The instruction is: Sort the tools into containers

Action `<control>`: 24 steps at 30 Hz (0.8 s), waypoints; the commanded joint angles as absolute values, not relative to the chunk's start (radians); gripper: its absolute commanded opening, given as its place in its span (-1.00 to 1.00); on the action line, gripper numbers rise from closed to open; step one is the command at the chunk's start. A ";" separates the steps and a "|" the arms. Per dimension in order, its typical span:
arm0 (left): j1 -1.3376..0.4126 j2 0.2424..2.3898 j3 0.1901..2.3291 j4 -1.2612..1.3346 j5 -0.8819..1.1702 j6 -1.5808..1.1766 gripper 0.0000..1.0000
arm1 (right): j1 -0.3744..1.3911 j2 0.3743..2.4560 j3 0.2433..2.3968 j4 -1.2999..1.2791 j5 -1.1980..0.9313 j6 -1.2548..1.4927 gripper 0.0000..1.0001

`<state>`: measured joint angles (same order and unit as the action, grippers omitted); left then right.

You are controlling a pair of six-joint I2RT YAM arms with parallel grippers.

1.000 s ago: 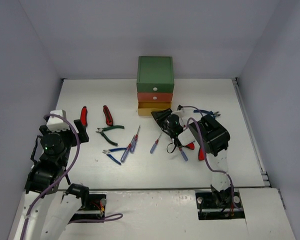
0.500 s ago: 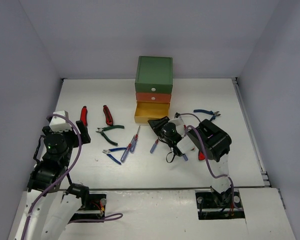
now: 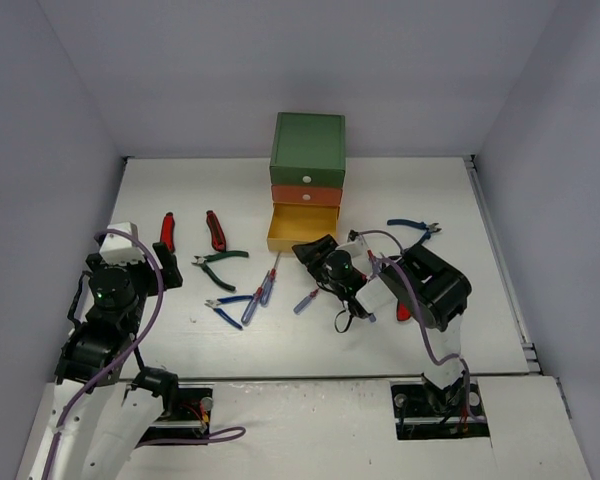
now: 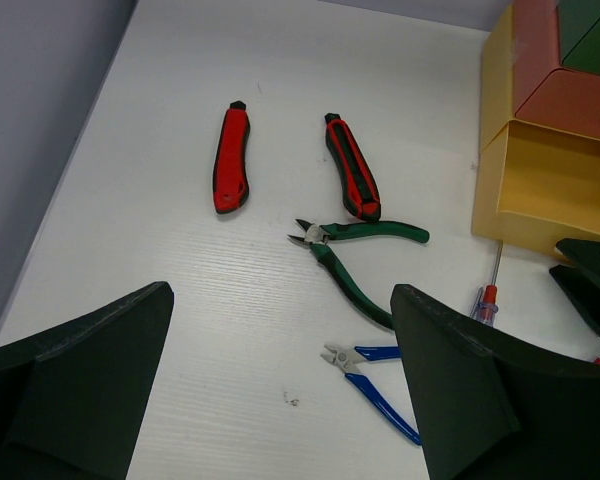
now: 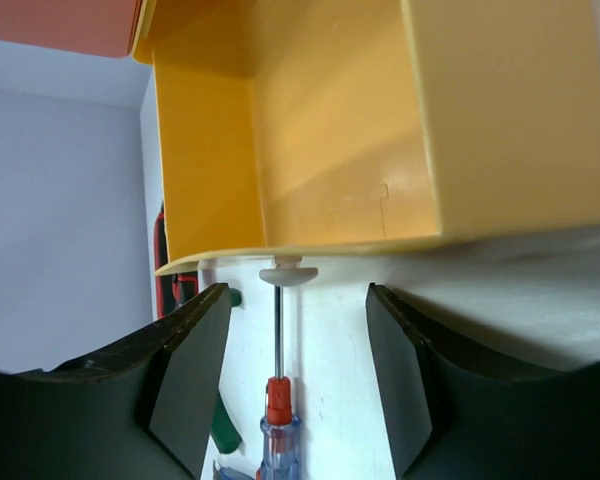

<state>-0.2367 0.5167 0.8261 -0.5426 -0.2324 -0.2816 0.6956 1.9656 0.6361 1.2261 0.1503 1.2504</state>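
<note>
- The yellow drawer [image 3: 302,228], lowest in the little cabinet, was found pulled out. In the right wrist view its inside was shown bare, as far as could be seen.
- The orange-red drawer and the green drawer above it were seen pushed in.
- The right gripper [image 3: 315,250] was held just in front of the open drawer. Its jaws were parted either side of the white knob [image 5: 288,273] with a gap on both sides, so the knob was let go and nothing was grasped.
- The left gripper [image 4: 280,292] was spread wide above the left of the table [image 3: 430,190], with nothing between its fingers.
- Every tool in view was lying on the table. Two chunky red-handled tools [image 4: 232,160] lay side by side, with the green pliers [image 4: 375,232] just below them and the blue pliers [image 4: 375,385] nearer the arm.
- A thin screwdriver [image 5: 277,430] was pointed at the drawer front, and more screwdrivers lay close by.
- A second pair of blue cutters [image 3: 412,225] was seen well off to the right.
- The verdict: the first drawer could be counted as opened, but the sorting itself was judged not yet begun. No tool was in a container, and two drawers were probably left to open.
</note>
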 commanded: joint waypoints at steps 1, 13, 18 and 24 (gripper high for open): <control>-0.244 0.523 0.839 -0.495 -0.222 -0.304 0.76 | 0.703 1.849 0.634 1.194 0.187 1.210 0.13; -0.249 0.525 0.863 -0.499 -0.243 -0.280 0.76 | 0.687 1.487 0.678 0.673 0.252 0.905 0.19; -0.252 0.536 0.865 -0.498 -0.248 -0.264 0.76 | 0.573 1.330 0.735 0.357 0.246 0.713 0.04; -0.256 0.585 0.873 -0.495 -0.230 -0.255 0.76 | 0.369 1.215 0.747 0.084 0.222 0.507 0.07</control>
